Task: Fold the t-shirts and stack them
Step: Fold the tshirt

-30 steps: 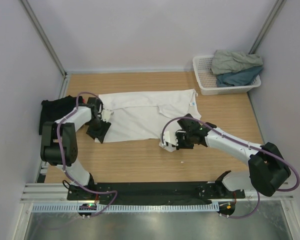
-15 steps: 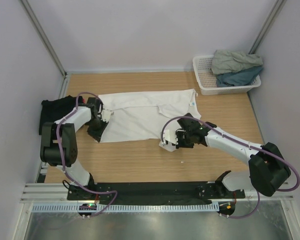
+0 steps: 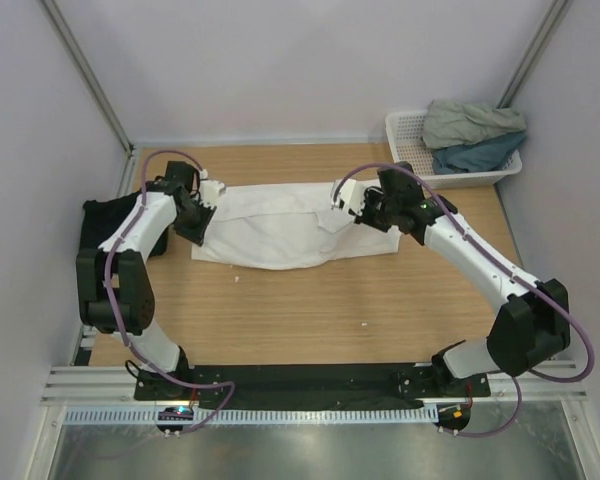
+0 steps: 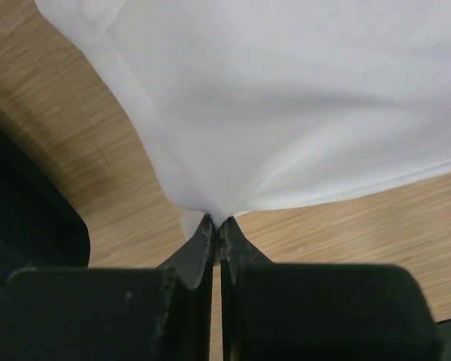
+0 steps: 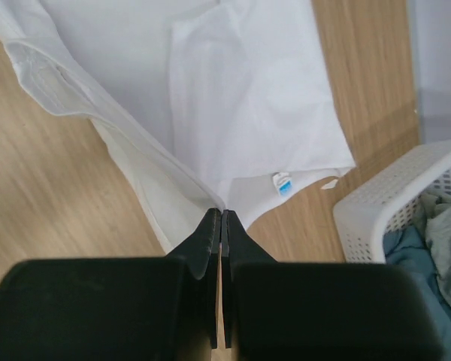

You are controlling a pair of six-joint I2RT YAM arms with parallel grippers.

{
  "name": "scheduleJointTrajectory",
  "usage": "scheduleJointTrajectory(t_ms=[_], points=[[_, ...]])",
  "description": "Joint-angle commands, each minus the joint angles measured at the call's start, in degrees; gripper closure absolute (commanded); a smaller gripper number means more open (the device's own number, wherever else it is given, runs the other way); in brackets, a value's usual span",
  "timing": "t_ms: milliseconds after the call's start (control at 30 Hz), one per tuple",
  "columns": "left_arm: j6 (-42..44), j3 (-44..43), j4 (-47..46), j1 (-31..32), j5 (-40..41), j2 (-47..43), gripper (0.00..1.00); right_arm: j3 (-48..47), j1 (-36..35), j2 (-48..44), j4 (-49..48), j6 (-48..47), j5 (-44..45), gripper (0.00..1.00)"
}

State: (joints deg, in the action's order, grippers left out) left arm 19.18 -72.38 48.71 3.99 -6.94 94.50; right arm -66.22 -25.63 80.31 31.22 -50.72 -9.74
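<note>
Lying across the far half of the table [image 3: 310,310], the white t-shirt [image 3: 280,225] is doubled over on itself into a long band, rumpled along its near edge. The left gripper [image 4: 216,223] has its 2 fingers pressed together on a pinch of the shirt's left edge, with cloth fanning out from the tips. The right gripper [image 5: 222,216] is likewise clamped tight on a fold of cloth at the shirt's right end, near the small blue neck label [image 5: 282,183]. A black t-shirt [image 3: 105,225] sits at the table's left edge, beside the left arm. At the far right corner a white basket [image 3: 405,160] holds 2 more shirts, a grey-green one [image 3: 470,120] on top of a teal one [image 3: 485,155].
</note>
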Motion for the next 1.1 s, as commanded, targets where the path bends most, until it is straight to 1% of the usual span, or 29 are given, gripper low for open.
scheduleJointTrajectory(t_ms=[0,267,500,533,600,700,800,867,900,933,967,1000,1033,1067], points=[[-1.51,-5.04,0.86,-0.03,-2.11,3.14,1.00,-6.62,2.15,3.09,-3.97,1.59,-0.19,0.99],[-2.57,-15.41,0.78,-0.56,-2.03,9.73,1.00,-15.95,4.80,13.45,-7.05,1.24,-0.63,0.98],[-3.62,-22.71,0.42,-3.63,-0.80,15.01,1.00,-25.26,6.29,22.67,-7.93,1.15,-1.16,0.99],[-3.62,-24.72,0.86,-3.72,-0.88,16.93,1.00,-26.06,6.47,23.65,-8.19,1.15,-1.34,0.98],[-3.97,-26.93,1.39,-5.56,-0.97,18.78,1.00,-28.51,6.99,26.72,-8.28,1.06,-1.51,0.99],[-5.11,-34.29,2.97,-6.36,-0.79,23.79,1.00,-32.20,7.61,31.28,-8.55,0.80,-1.69,0.99],[-6.17,-39.05,4.73,-6.62,-0.80,28.89,1.00,-35.81,8.05,35.07,-8.02,1.06,-1.86,0.99],[-6.70,-44.23,7.08,-6.54,-0.88,32.05,1.00,-38.81,8.22,38.68,-8.89,2.02,-0.38,0.99],[-7.31,-48.69,8.32,-6.36,-0.88,35.37,0.86,-39.86,8.31,39.65,-9.51,2.29,0.50,0.97],[-7.66,-51.08,9.55,-6.36,-0.62,37.40,0.73,-40.13,8.23,41.48,-10.82,2.64,1.64,0.91],[-7.67,-53.63,13.04,-6.27,-0.45,39.25,0.63,-40.83,8.22,42.20,-11.44,3.60,4.17,0.72],[-8.10,-57.57,14.64,-6.10,-0.18,42.06,0.53,-41.88,8.31,42.82,-12.14,4.65,5.24,0.65],[-8.19,-58.57,16.05,-6.19,-0.35,42.69,0.51,-42.32,8.31,43.08,-13.54,5.62,6.47,0.60],[-8.28,-58.75,16.85,-6.19,-0.62,42.52,0.50,-42.59,8.31,42.74,-14.43,8.15,7.27,0.52]])
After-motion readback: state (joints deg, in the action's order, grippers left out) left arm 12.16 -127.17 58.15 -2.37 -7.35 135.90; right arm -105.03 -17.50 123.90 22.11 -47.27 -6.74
